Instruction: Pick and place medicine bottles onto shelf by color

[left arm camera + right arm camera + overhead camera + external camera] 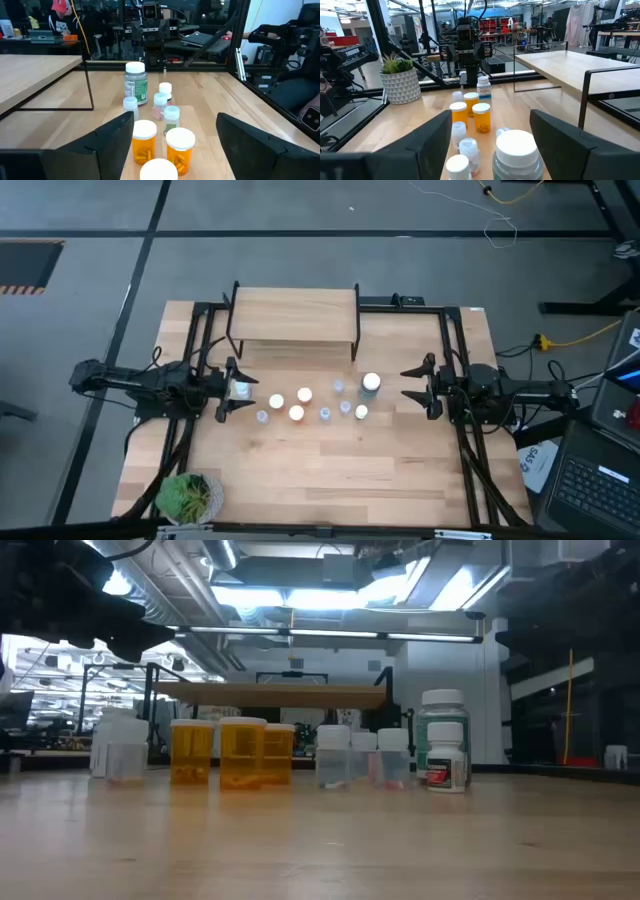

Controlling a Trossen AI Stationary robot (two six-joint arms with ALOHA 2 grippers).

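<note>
The bottles stand on their bases in a cluster mid-table, in front of the shelf [293,315]. Three are orange with white caps [296,413] [144,141]. Several are small and clear [346,408]. One is larger and greenish with a white cap [371,384] [516,150]. My left gripper [226,390] is open at the cluster's left end. A white-capped bottle [241,390] [158,169] stands below its fingertips, untouched. My right gripper [414,386] is open just right of the greenish bottle and apart from it.
The shelf stands on thin black legs [89,85] at the table's far side, its top bare. A green potted plant [188,495] sits at the near left corner. Black frame rails run along both table sides. Bare wood lies between the cluster and the near edge.
</note>
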